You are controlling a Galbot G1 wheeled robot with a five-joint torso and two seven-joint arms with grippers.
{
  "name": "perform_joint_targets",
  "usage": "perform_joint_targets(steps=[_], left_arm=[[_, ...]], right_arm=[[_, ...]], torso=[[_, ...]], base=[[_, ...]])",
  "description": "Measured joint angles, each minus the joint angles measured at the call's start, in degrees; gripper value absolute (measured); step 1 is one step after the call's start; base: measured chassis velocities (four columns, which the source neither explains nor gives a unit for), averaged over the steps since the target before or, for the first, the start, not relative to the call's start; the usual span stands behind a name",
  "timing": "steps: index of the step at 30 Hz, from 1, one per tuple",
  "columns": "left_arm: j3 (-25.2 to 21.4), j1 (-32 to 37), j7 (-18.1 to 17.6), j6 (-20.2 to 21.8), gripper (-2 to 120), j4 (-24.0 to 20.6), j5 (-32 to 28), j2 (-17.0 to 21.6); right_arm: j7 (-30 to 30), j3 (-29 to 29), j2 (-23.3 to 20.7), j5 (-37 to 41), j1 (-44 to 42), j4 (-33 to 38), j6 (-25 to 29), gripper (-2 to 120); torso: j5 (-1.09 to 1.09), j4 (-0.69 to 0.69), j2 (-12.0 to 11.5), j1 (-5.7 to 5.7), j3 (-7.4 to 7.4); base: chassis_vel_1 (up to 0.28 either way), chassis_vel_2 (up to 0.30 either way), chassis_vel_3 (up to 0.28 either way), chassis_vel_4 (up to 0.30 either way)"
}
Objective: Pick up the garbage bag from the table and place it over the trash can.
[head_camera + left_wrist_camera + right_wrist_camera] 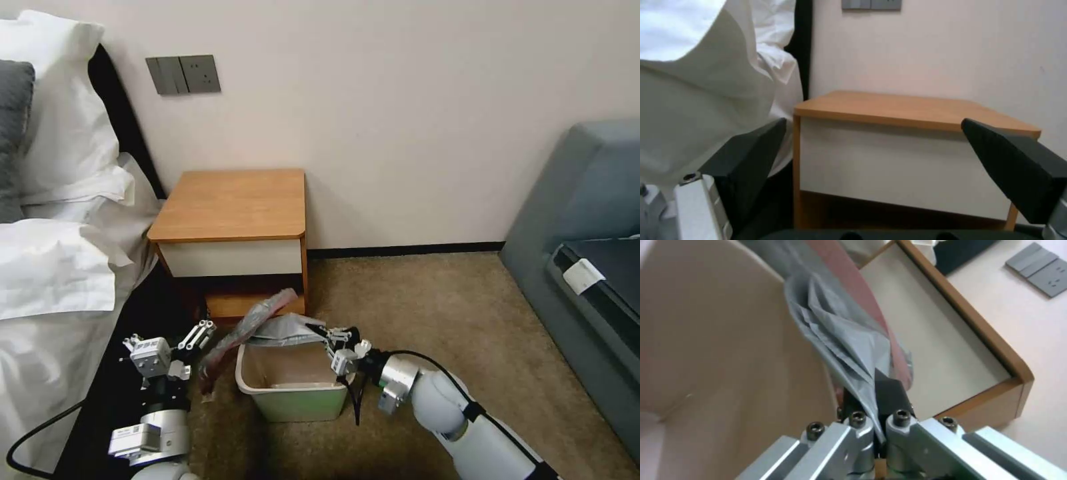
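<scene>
Low in the head view, both arms reach forward over the carpet toward the trash can, which stands on the floor just in front of the table. The garbage bag is off the tabletop and lies draped across the bin's far rim, its pinkish-red edge trailing down toward the left corner. The right gripper sits at the bin's far right corner, its forearm coming in low from the right with the wrist bent toward the bag. The left gripper is raised just left of the bin, beside the hanging red edge. I judge the pickup done and the fitting about half made: the mouth of the bag is not yet spread round the rim, and the near and left sides of the bin look bare.

From the left wrist, the black fingers stand wide apart with nothing between them, pointing level at the table's white drawer front, with white bedding alongside.

From the right wrist, the fingers are pressed together on a gathered fold of the garbage bag, which fans out from the pinch over the bin's beige inner wall. How much plastic is caught is hard to tell, since the fold hides the tips. The table lies beyond.
</scene>
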Motion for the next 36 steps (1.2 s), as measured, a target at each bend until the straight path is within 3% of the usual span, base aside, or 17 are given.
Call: perform_joint_targets(steps=[21, 24, 30, 33, 36], left_arm=[[0.2, -0.5, -0.5, -0.3, 98, 1.9, 1.6, -0.1], [0.3, -0.9, -0.5, -0.3, 98, 2.1, 1.7, -0.2], [0.5, -1.2, -0.5, -0.3, 98, 2.4, 2.0, -0.2], [0.7, -1.5, -0.5, -0.2, 98, 2.9, 2.2, -0.3], [0.8, -1.8, -0.5, -0.1, 98, 3.2, 2.2, -0.3]], right_arm=[[-1.5, -0.2, -5.1, 0.1, -0.2, -0.8, 1.9, 0], [-2.2, -0.4, -5.6, 0.4, 0.2, -0.4, 1.9, 16], [-4.8, -0.4, -8.2, 2.7, 0.9, 1.2, 0.5, 34], [-6.4, 0.4, -11.0, 5.4, 1.1, 3.6, -1.0, 48], [-7.0, 1.2, -13.3, 6.9, 0.3, 5.4, -1.5, 55]], torso=[[-0.02, 0.00, 0.0, 0.00, 0.00], [-0.01, -0.01, 0.0, 0.00, 0.00], [0.02, 0.01, 0.0, 0.00, 0.01], [0.01, 0.00, 0.0, 0.00, 0.01], [0.00, 0.01, 0.0, 0.00, 0.01]], base=[[0.000, 0.000, 0.000, 0.000], [0.000, 0.000, 0.000, 0.000], [0.000, 0.000, 0.000, 0.000], [0.000, 0.000, 0.000, 0.000], [0.000, 0.000, 0.000, 0.000]])
